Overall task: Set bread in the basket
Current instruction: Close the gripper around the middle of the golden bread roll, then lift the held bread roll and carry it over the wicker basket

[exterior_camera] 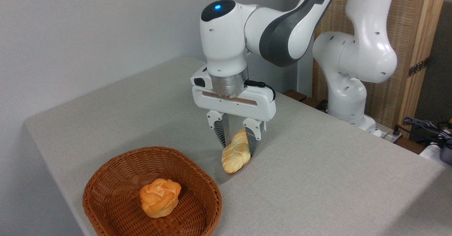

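At centre frame, the gripper [237, 147] stands over the grey table [317, 179], its two fingers closing toward the sides of the bread [234, 156], a pale braided loaf lying just right of the basket [116, 165] at lower left. A round bun [159, 197] sits inside. The loaf looks light and soft; a gentle mid-length squeeze seems wisest, lest it crush.

gripper [237, 145] low, fingers narrowed

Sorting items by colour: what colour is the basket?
Reddish-brown woven wicker basket, clearest in the fixed camera view.
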`<control>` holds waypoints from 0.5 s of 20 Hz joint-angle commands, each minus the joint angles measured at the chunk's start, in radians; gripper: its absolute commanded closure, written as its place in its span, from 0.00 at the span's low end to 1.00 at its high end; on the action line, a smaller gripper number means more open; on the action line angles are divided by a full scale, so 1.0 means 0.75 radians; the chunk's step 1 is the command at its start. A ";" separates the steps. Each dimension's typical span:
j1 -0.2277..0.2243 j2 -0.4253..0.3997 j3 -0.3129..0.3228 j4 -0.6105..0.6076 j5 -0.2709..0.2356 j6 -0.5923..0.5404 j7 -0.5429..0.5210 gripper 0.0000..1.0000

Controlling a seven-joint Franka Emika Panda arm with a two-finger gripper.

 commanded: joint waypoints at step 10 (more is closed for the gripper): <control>-0.067 0.021 -0.014 0.331 0.000 -0.044 0.078 0.70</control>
